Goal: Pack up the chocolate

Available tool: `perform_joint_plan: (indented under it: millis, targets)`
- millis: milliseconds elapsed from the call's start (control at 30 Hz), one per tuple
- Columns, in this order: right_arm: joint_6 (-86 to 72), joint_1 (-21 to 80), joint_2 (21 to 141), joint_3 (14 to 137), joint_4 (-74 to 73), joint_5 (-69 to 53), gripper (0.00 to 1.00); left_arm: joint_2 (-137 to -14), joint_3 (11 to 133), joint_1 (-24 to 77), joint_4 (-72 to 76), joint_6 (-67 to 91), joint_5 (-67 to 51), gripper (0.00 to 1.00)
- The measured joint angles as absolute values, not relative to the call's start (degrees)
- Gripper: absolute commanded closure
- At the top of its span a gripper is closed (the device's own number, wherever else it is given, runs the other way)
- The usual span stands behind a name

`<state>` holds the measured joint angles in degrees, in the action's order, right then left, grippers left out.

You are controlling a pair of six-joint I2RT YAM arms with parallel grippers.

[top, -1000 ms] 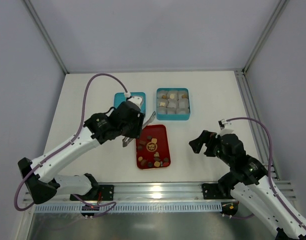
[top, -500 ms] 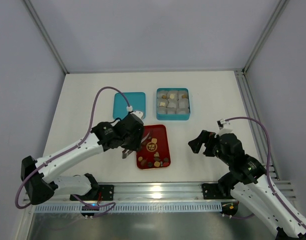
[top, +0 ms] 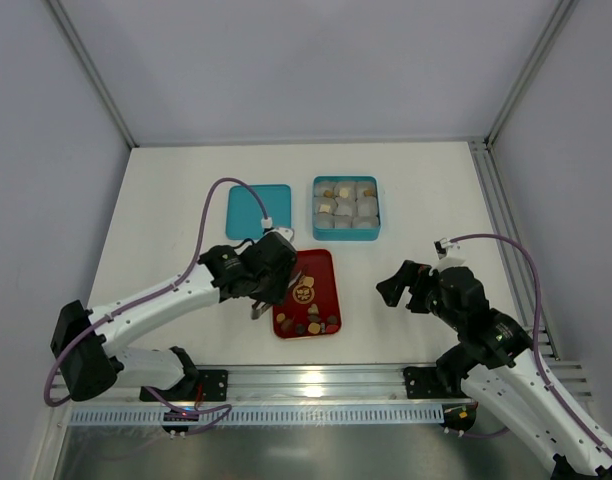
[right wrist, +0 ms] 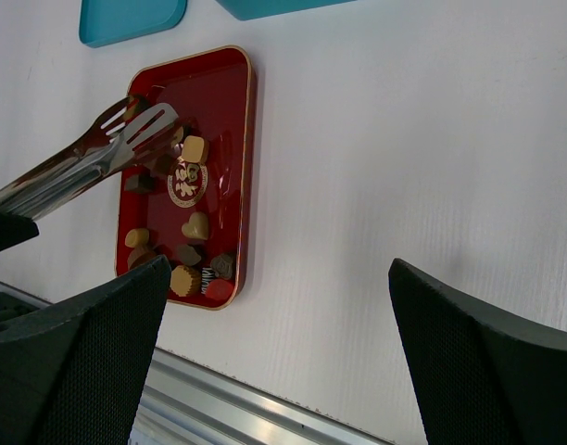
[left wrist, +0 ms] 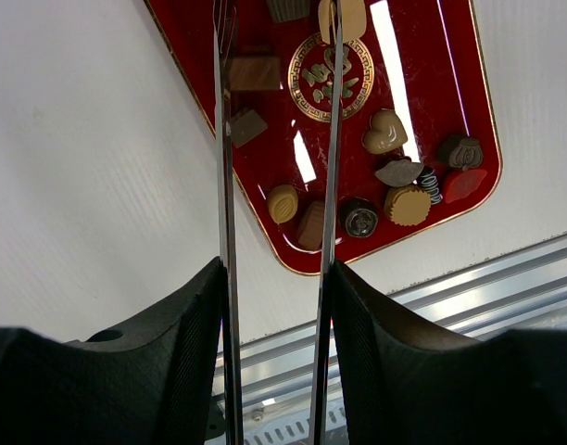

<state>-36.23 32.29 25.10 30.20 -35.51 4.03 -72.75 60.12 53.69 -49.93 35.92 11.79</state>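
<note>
The chocolate [left wrist: 384,131] lies as several small brown, tan and reddish pieces on the red tray [top: 327,262]; the wrist views show that tray [left wrist: 432,83] [right wrist: 223,102] too. My left gripper [top: 269,283] [left wrist: 277,278] is shut on metal tongs [left wrist: 224,185]. The tongs' tips [right wrist: 140,120] hover slightly apart over the tray's far left part. A tan square piece [left wrist: 254,72] sits beside the right blade. My right gripper [top: 401,285] [right wrist: 279,269] stands open and empty over bare table to the right of the tray.
A teal box [top: 346,207] of crinkled paper cups, some holding pieces, stands beyond the tray. A teal lid [top: 258,210] lies to its left. The metal rail [top: 316,380] runs along the near edge. Grey walls enclose the table.
My left arm has swung the tongs from beside the teal lid toward the near side, over the red tray's left part. The right arm has not moved.
</note>
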Motion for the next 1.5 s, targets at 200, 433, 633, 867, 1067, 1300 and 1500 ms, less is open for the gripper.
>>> perform_joint_plan:
  millis: [200,433,633,867,1067,1300,1500]
  targets:
    - [-36.2,32.3,24.8,30.2,-35.5,4.0,0.00,-74.1,60.1,53.8,-49.2,36.0,11.8,0.54]
    - [-36.2,32.3,24.6,29.9,-35.6,4.0,0.00,-74.3,59.5,54.0,-48.8,36.1,12.0,0.55]
    - [-36.3,32.3,24.6,29.7,-35.6,3.9,0.00,-74.4,59.5,54.0,-48.7,36.1,12.0,0.57]
    - [-36.4,32.3,24.6,29.6,-35.6,3.9,0.00,-75.5,59.5,54.5,-48.6,36.1,12.0,0.57]
    - [-36.4,32.3,24.6,29.6,-35.6,3.9,0.00,-75.9,59.5,55.0,-48.7,36.1,12.1,0.59]
    - [-36.4,32.3,24.6,29.4,-35.3,3.8,0.00,-75.9,59.5,55.3,-49.1,36.1,12.4,0.59]
    - [-36.6,32.3,24.6,29.1,-35.1,3.6,0.00,-76.0,59.5,55.4,-49.1,36.1,12.6,0.60]
